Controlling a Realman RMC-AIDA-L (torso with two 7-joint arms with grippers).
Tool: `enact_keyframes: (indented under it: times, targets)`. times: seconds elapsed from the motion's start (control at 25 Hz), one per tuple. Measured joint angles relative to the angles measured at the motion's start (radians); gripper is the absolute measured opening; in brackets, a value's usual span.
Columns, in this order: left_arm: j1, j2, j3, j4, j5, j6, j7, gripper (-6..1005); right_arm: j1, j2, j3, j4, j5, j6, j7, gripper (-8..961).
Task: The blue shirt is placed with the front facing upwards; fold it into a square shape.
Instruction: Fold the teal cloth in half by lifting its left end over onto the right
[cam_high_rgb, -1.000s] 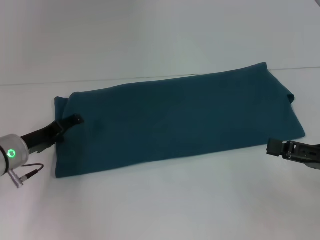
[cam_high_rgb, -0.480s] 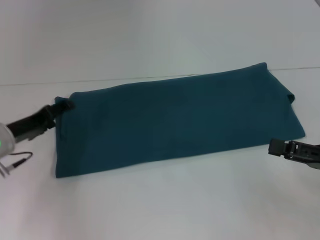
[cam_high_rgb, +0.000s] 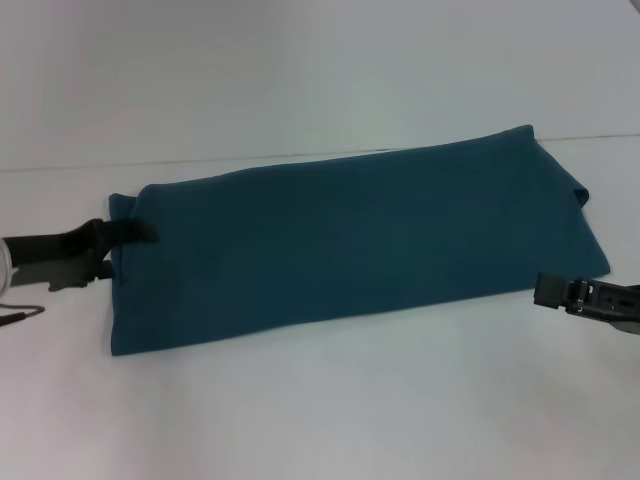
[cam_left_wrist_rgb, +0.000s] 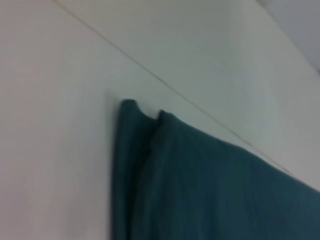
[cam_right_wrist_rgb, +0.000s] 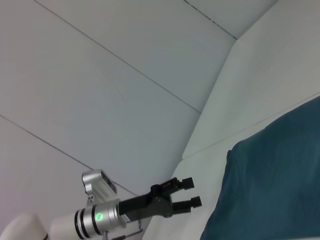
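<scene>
Blue shirt (cam_high_rgb: 360, 240) folded into a long band across the white worktop (cam_high_rgb: 320, 420), a tool at each end.

The shirt lay flat, plain teal side up, running from the robot's left to its far right, with a layered fold at its left end. The left tool (cam_high_rgb: 128, 234) reached that left edge, its fingers parted with a gap between them in the right wrist view, gripping nothing. The right tool (cam_high_rgb: 548, 291) was held above the worktop just beside the shirt's near right corner; whether it was parted could not be told.
</scene>
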Motion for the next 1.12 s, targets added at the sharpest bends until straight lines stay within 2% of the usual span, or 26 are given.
enact_keyframes:
  times: [0.08, 0.28, 0.52, 1.12]
  targets:
    - [-0.01, 0.001, 0.0, 0.001, 0.009, -0.009, 0.005, 907, 0.0, 0.0, 0.0, 0.0, 0.0, 0.001, 0.0, 673]
    - [-0.015, -0.03, 0.008, -0.016, 0.016, -0.132, 0.011, 905, -0.001, 0.002, 0.0, 0.0, 0.0, 0.007, 0.0, 673]
    - [-0.017, -0.046, 0.067, -0.034, 0.021, -0.217, 0.014, 902, 0.001, 0.003, 0.0, 0.0, 0.002, 0.008, 0.0, 673]
    - [-0.011, -0.052, 0.105, -0.037, 0.051, -0.277, 0.025, 896, 0.0, 0.002, 0.0, 0.0, 0.003, 0.008, 0.0, 673]
